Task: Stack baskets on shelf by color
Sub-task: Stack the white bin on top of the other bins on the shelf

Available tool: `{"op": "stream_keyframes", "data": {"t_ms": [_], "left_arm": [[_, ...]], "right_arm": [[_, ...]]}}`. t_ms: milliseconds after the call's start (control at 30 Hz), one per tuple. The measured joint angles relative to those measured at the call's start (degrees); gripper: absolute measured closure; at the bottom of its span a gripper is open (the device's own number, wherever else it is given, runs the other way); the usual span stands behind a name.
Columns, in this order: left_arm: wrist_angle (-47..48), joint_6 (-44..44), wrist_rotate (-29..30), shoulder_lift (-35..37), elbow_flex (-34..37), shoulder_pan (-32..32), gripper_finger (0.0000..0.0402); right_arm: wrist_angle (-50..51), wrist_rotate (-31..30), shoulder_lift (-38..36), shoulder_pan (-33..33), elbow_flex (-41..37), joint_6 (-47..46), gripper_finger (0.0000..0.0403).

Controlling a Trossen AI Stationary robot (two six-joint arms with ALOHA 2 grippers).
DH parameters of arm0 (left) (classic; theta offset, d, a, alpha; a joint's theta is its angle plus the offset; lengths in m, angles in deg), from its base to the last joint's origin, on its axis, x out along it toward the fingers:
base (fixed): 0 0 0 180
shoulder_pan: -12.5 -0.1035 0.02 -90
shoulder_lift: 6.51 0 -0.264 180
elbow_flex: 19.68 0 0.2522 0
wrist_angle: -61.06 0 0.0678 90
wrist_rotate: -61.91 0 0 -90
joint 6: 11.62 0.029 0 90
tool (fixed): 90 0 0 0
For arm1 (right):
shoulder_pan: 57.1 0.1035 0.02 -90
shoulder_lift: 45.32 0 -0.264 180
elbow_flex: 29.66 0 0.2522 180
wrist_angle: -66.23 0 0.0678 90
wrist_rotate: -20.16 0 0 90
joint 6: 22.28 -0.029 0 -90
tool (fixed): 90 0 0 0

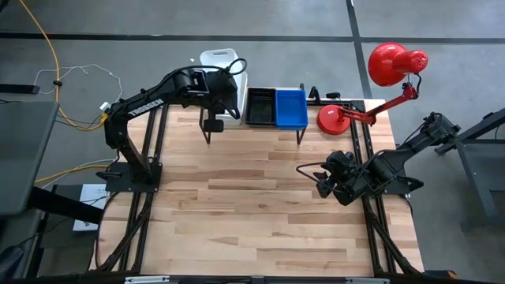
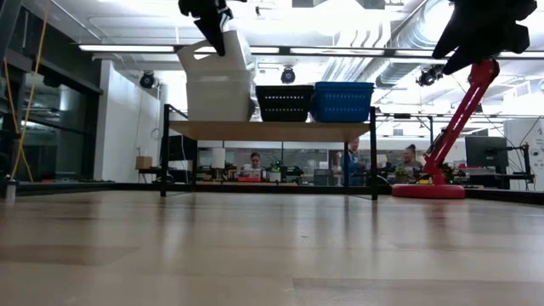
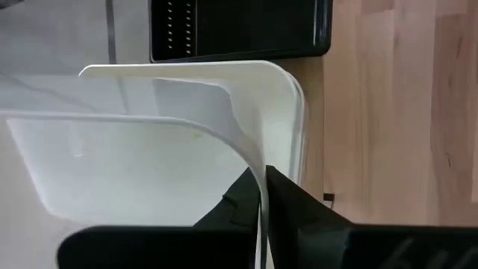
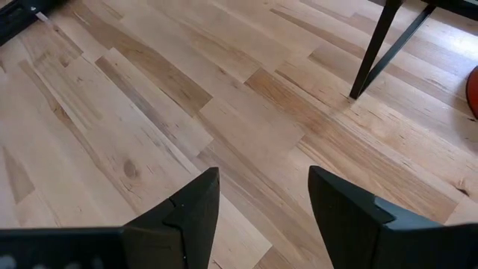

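White basket, black basket, blue basket

A shelf with a light plank top and thin dark legs is seen standing on the wooden table, and on it white baskets, a black basket and a blue basket are set side by side. The rim of the upper, tilted white basket is pinched from above by the left gripper. A red lamp is placed beside the shelf, and seated people are made out in the room behind.
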Motion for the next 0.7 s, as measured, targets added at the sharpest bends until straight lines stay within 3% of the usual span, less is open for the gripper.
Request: {"op": "stream_keyframes", "data": {"t_ms": [700], "left_arm": [[2.81,0.73,-1.78,-0.57,0.02,-0.02,0.0401]], "right_arm": [[0.0,-0.1,0.0,0.0,0.0,-0.43,0.0211]]}}
